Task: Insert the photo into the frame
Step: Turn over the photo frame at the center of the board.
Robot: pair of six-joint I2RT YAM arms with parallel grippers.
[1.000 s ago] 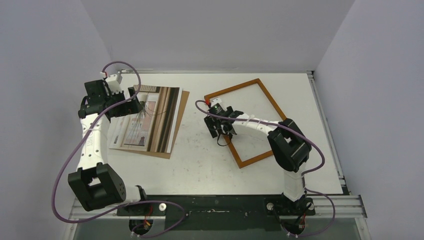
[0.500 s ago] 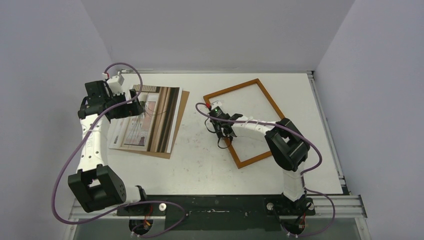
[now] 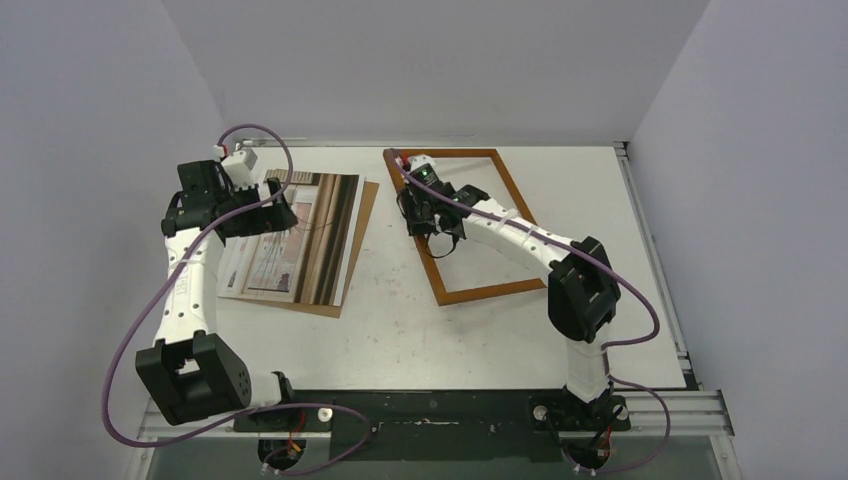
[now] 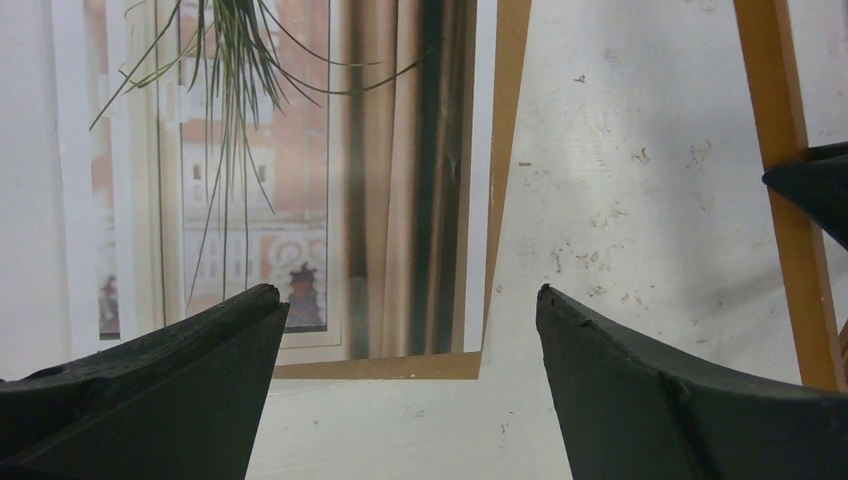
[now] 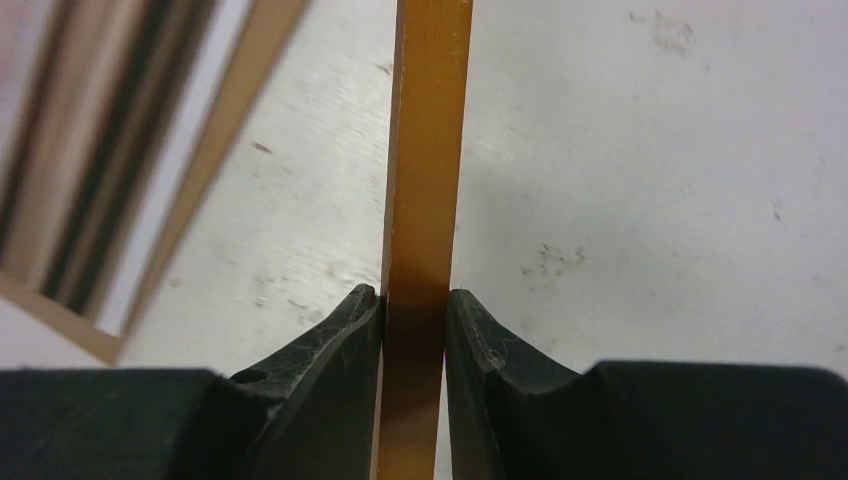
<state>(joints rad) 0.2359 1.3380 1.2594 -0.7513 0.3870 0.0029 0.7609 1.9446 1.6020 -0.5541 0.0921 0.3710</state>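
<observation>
Two jaws, two stories: my right gripper [image 5: 412, 300] is clamped tight on one rail of the frame [image 5: 432, 150]. My left gripper [image 4: 405, 300] hangs wide open above the photo [image 4: 260, 180].

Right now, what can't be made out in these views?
Top view: part of the photo's left side, under the left pincer; the right pincer's grip, under its own wrist.
Left wrist: most of the frame, cut off by the edge.
Any view: whether the frame holds a pane.
</observation>
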